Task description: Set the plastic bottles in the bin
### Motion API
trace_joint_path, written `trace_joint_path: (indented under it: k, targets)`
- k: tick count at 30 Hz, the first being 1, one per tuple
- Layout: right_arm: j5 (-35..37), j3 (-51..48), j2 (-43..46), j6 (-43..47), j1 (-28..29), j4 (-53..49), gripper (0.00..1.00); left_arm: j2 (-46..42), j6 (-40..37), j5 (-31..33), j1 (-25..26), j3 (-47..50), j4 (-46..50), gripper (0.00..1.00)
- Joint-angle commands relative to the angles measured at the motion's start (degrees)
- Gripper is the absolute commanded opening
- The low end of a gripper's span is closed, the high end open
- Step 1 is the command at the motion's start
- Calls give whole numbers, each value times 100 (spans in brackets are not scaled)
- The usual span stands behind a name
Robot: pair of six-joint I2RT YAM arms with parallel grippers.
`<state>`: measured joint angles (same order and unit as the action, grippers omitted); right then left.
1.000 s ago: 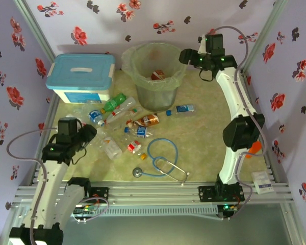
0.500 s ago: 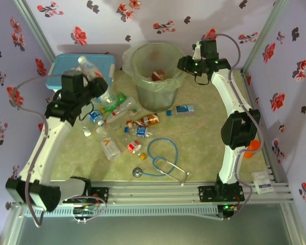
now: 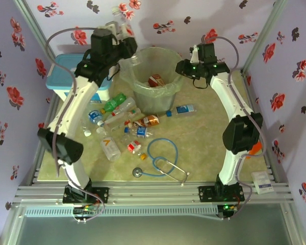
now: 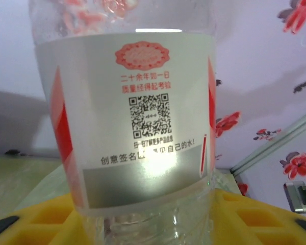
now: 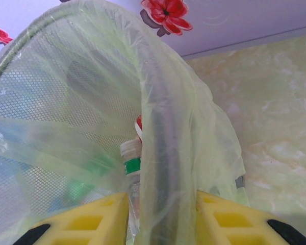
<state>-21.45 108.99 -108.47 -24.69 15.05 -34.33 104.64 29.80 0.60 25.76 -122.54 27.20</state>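
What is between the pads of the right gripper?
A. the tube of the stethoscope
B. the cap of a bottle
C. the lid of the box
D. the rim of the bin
D: in the right wrist view the right gripper has its yellow pads on both sides of the rim of the bin.

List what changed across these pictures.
The left gripper lifted a clear bottle from the pile's left side and swung it up and back, to the far left of the bin. The right gripper closed on the bin's right rim. The other loose bottles, the stethoscope and the blue-lidded box stayed put.
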Motion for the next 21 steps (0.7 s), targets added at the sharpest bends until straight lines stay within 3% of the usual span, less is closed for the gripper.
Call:
trace_joint_path:
  k: [1,7,14,21]
  targets:
    - [98,-97,295,32,136,-4,35,717,-525,-193,152,-1119,1319,51]
    - [400,-23,216,73,150,-36,35,883,-653,-267,253,-993,1920,52]
    - [458,44,61,97,151,-13,36,202,-916,-436,373,722,866,59]
    - [548,80,38,166,152,-71,36,218,-996,-436,361,872,956,78]
